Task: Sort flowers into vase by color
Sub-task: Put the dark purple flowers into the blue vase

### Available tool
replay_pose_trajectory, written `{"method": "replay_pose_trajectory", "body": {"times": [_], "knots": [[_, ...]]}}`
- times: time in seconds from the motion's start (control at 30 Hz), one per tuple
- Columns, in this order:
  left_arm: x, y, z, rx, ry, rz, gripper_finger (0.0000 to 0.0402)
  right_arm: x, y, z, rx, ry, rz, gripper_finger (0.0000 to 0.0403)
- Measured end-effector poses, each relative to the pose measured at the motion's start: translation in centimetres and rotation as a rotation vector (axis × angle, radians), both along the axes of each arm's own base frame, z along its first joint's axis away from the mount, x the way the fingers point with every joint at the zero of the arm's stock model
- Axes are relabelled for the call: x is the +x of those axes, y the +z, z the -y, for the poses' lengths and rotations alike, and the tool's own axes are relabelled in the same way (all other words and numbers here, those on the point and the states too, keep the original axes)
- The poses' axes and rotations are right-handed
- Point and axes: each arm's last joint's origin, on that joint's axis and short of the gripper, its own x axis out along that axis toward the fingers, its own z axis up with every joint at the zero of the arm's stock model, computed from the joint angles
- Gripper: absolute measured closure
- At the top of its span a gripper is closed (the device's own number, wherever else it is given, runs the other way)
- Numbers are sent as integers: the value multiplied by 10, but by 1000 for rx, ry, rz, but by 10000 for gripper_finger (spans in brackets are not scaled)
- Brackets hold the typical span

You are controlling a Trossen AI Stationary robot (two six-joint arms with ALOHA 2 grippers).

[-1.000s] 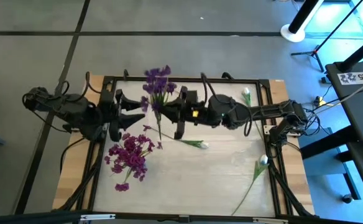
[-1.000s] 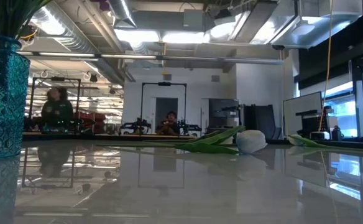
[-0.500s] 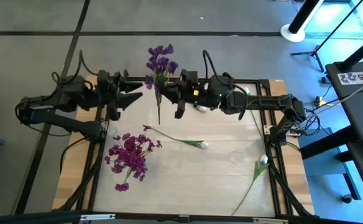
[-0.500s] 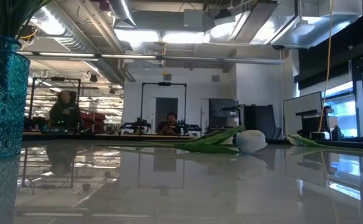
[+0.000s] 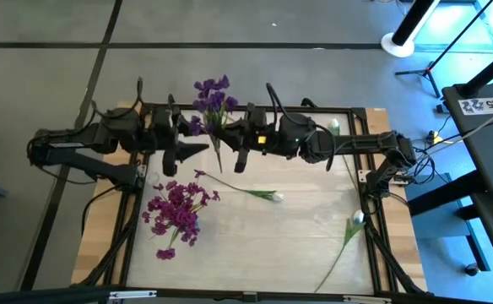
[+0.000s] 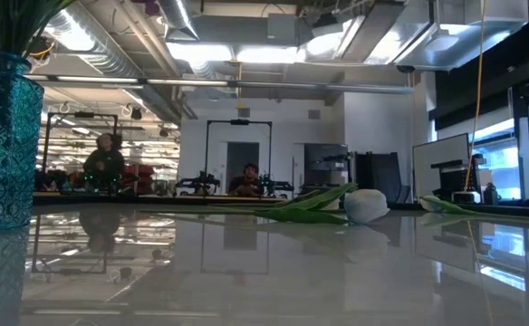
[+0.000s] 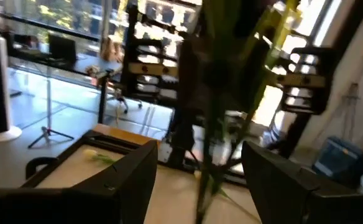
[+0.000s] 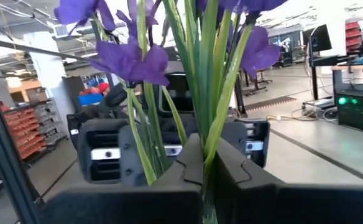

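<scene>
The right gripper (image 5: 238, 152) hangs above the worktop's (image 5: 306, 232) 12 o'clock edge, jaws fully closed on the green stems of a purple flower bunch (image 5: 212, 100). The left gripper (image 5: 192, 150) faces it from 9 o'clock, jaws partly open, gripping nothing. A magenta cluster (image 5: 176, 212) lies at 8 o'clock. White buds lie at centre (image 5: 276, 197), 4 o'clock (image 5: 357, 218) and 1 o'clock (image 5: 334, 127). A teal vase (image 6: 2, 136) stands in the low view.

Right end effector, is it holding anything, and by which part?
Yes: the right end effector is shut on the purple flower bunch, gripping its green stems below the blooms.
</scene>
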Motion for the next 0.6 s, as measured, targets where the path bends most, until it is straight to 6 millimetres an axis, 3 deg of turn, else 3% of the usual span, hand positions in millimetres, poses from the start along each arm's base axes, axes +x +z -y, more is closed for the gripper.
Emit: {"method": "replay_pose_trajectory", "body": {"times": [0.6], "knots": [[42, -15, 10, 47, -4, -32, 183, 1, -6, -5, -46, 11, -67, 395]]}}
